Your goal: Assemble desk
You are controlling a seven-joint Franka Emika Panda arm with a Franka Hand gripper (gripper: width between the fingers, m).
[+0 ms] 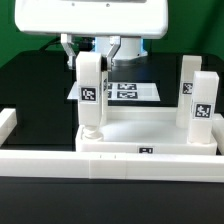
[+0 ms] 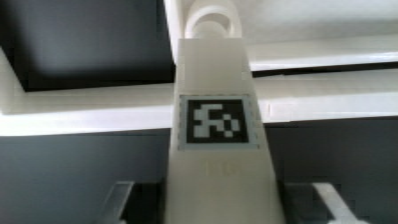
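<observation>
Gripper (image 1: 92, 52): clamped on leg (image 1: 91, 90) over tabletop (image 1: 150, 140) corner socket; risk, judged: tilt cross-threads or jams leg.

Exterior view: low, frontal, near tabletop (image 1: 150, 135). Wrist view: close, looking down leg (image 2: 217, 120). Both share leg.

white plastic rimmed tabletop (image 1: 150, 137) behind long low white barrier wall (image 1: 120, 160) | two white square-section legs (image 1: 201, 105) upright at exterior view's right | third leg (image 1: 91, 90) upright at left corner | flat white marker board (image 1: 125, 91) behind
</observation>
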